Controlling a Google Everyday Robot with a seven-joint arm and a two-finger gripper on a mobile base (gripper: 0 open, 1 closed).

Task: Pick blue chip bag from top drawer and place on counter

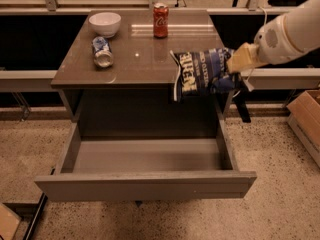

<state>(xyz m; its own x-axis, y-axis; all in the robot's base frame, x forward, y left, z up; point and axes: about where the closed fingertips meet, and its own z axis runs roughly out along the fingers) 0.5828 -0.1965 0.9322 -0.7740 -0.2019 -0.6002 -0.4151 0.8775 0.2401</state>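
The blue chip bag, dark navy with white lettering, hangs in the air at the counter's front right corner, level with the tabletop edge. My gripper comes in from the right on a white arm and is shut on the bag's right end. The top drawer is pulled open below, and its inside shows nothing in it. The counter is a glossy brown-grey tabletop.
On the counter stand a white bowl at the back left, a red soda can at the back middle, and a crushed blue-and-silver can lying on the left. A cardboard box sits on the floor at right.
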